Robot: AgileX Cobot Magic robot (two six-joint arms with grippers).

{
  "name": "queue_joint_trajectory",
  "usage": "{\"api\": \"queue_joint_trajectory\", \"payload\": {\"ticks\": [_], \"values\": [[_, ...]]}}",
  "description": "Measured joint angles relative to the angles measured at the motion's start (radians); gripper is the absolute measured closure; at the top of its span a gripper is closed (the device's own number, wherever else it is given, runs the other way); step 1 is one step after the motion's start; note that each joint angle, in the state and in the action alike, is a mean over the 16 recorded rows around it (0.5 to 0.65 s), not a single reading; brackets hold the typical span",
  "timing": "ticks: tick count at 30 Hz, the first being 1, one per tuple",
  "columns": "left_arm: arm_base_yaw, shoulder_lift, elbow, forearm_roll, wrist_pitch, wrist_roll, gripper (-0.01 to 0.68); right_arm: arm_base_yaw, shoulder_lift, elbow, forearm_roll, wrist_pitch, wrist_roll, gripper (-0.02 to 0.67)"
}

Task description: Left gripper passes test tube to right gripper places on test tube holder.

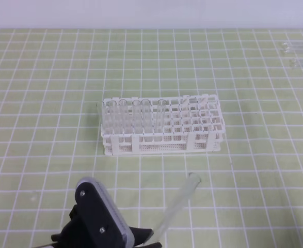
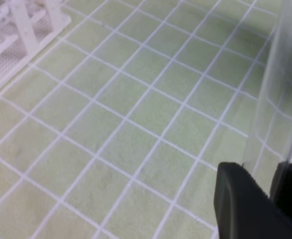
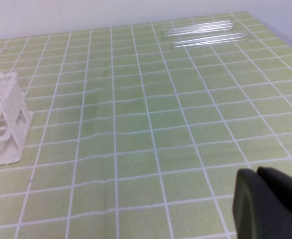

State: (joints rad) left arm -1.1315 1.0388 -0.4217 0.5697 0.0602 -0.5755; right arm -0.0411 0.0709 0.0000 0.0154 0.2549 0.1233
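Currently left gripper (image 1: 150,235) is clamped on the test tube (image 1: 179,201) at its lower end, low in the exterior view; the tube's long axis tilts up and right, toward the right arm's side. Right gripper (image 3: 257,186), jaws shut and empty, isn't visible there. Test tube holder (image 1: 161,125) sits beyond, well apart.
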Motion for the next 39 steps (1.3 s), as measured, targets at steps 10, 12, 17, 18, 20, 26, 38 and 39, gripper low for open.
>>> {"api": "queue_joint_trajectory", "payload": {"ticks": [10,12,17,18,20,26,38,39], "values": [[0.000,0.005,0.000,0.023,-0.034,0.000,0.622,0.000,0.000,0.000,-0.005,-0.005,0.000,0.666],[0.000,0.005,0.000,0.024,-0.036,0.000,0.617,0.000,0.000,0.000,0.009,-0.017,0.000,0.666],[0.000,0.005,0.000,0.024,-0.039,0.000,0.617,0.000,0.000,0.000,0.190,-0.082,0.001,0.666],[0.000,0.005,0.000,0.024,-0.039,0.000,0.617,0.000,0.000,0.000,0.254,-0.100,0.002,0.666],[0.000,0.005,0.000,0.023,-0.041,0.000,0.617,0.000,0.000,0.000,0.400,-0.140,0.002,0.666],[0.000,0.005,0.000,0.023,-0.064,0.005,0.622,0.000,0.000,0.000,0.865,-0.296,0.003,0.666],[0.000,0.005,0.000,0.023,-0.128,0.014,0.617,0.000,0.000,0.000,1.163,-0.299,-0.092,0.666],[0.000,0.005,0.000,0.023,-0.131,0.014,0.617,0.000,0.000,0.000,1.153,-0.271,-0.115,0.666]]}}
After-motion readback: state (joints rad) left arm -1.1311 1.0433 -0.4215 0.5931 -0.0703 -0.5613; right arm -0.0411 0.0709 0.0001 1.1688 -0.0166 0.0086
